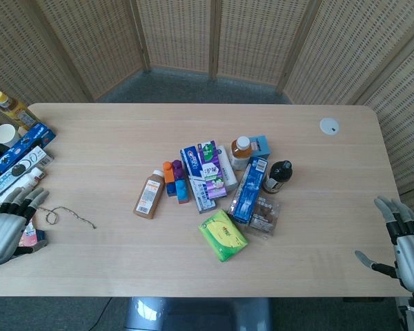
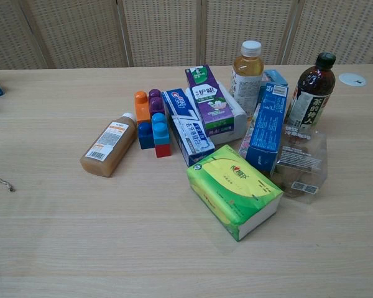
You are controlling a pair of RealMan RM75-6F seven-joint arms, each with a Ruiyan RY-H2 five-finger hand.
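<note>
Down at the near left corner, the left hand [image 1: 5, 222] hovers with its fingers spread and nothing in it, over a pink packet [image 1: 27, 234] at the table's [image 1: 310, 269] edge; just beside its fingertips lies a piece of twine [image 1: 65, 215], loose on the wood. At the near right corner the right hand [image 1: 403, 241] hangs past the table edge, fingers apart, holding nothing, well apart from everything else.

Further in, at the middle of the table, a green tissue pack [image 2: 233, 189] lies nearest the front. Just behind it a clear snack packet [image 2: 301, 162] rests beside a blue box [image 2: 267, 127], and a toothpaste box [image 2: 186, 127] lies next to stacked toy blocks [image 2: 152, 121]. A juice bottle [image 2: 109, 146] lies on its side to their left. Behind these stand a purple carton [image 2: 208, 99], a white-capped bottle [image 2: 247, 74] and a dark bottle [image 2: 311, 90].

At the far left edge sit cookie boxes [image 1: 24, 148], a cup [image 1: 5, 134] and a yellow-capped bottle [image 1: 10, 107]. A small white disc [image 1: 329, 125] lies far right.
</note>
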